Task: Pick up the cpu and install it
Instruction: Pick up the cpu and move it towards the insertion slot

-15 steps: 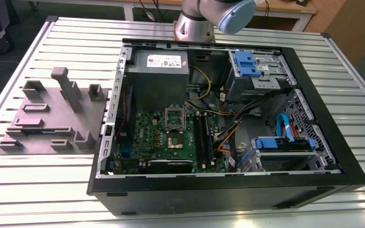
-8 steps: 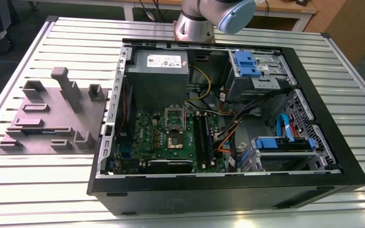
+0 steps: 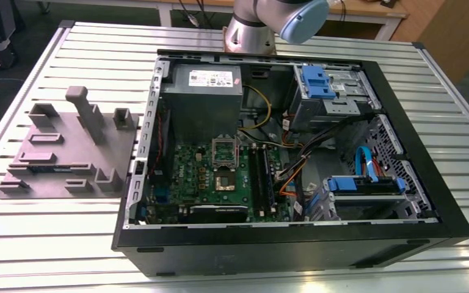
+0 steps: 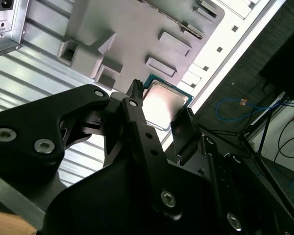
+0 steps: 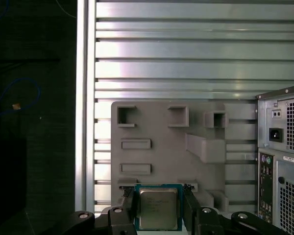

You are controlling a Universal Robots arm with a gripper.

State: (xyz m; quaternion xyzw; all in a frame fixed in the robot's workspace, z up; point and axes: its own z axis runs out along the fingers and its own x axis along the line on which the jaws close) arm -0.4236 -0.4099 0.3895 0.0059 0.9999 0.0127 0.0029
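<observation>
The cpu is a small square chip with a shiny silver top and a thin blue-green edge. It sits between the two black fingers of my gripper, which is shut on its opposite edges. In both wrist views the chip hangs well above the grey fixture plate. The open computer case lies on the table with the green motherboard inside it. The motherboard's socket is uncovered. The arm's base stands behind the case.
The grey fixture plate with raised blocks lies on the slatted metal table, at the exterior view's left of the case. Inside the case are a grey power supply, blue drive brackets and loose cables. The table edge drops to dark floor.
</observation>
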